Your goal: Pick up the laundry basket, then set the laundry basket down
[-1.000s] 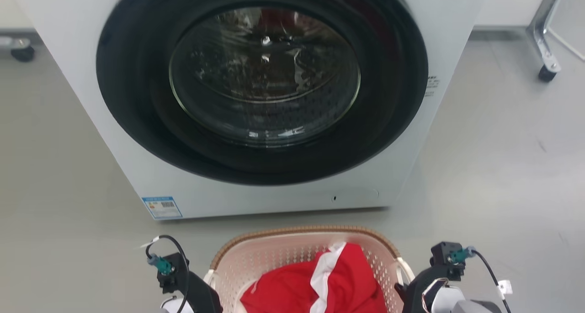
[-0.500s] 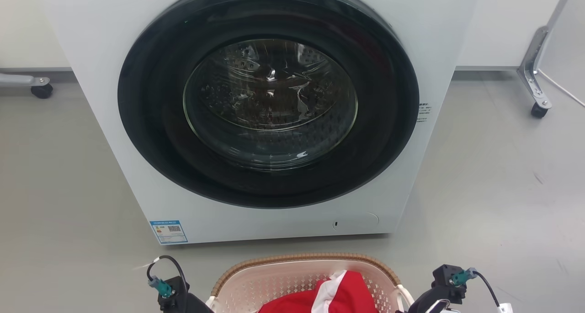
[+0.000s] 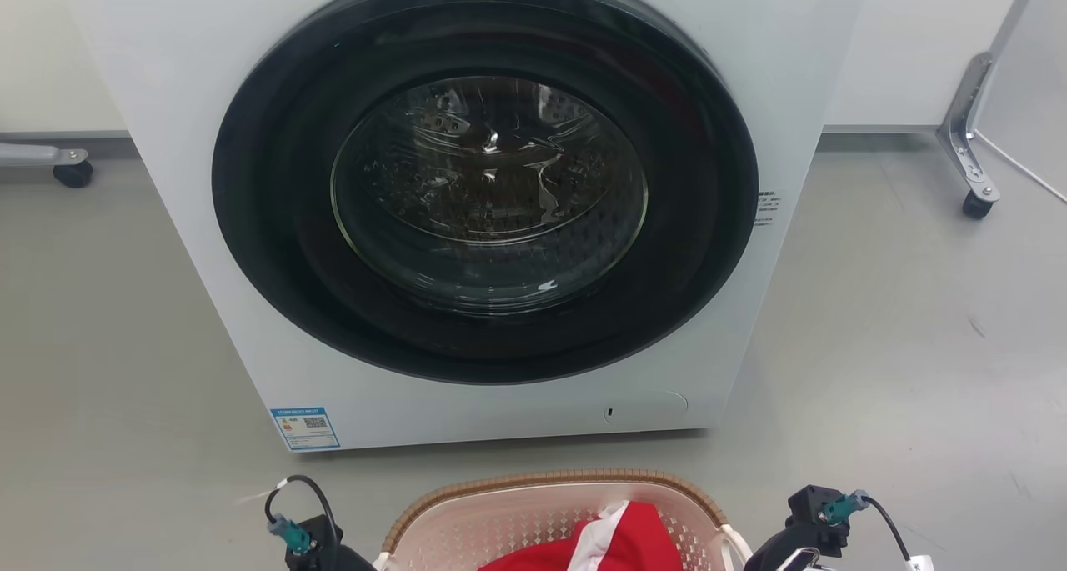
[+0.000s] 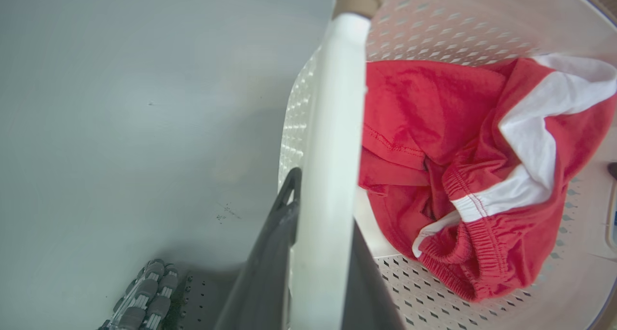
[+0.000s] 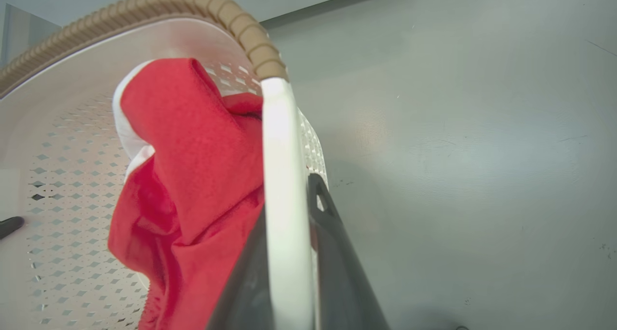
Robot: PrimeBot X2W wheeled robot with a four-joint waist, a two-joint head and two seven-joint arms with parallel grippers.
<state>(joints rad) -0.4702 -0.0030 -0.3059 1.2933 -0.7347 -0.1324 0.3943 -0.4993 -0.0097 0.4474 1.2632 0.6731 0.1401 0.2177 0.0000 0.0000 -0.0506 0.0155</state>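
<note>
Cream-pink perforated laundry basket (image 3: 467,531), brown woven rim; left gripper (image 4: 320,209), right gripper (image 5: 289,207) jaws clamped on white handles (image 4: 332,103).

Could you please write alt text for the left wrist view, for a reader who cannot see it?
The left pincer grips the white side handle of the laundry basket, one dark finger on either side. A crumpled red garment with a white stripe lies inside, and grey floor shows at left.

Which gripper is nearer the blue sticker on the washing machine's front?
Left. The left gripper clamps the laundry basket handle nearest the blue sticker; the right gripper clamps the opposite handle, across the basket.
</note>
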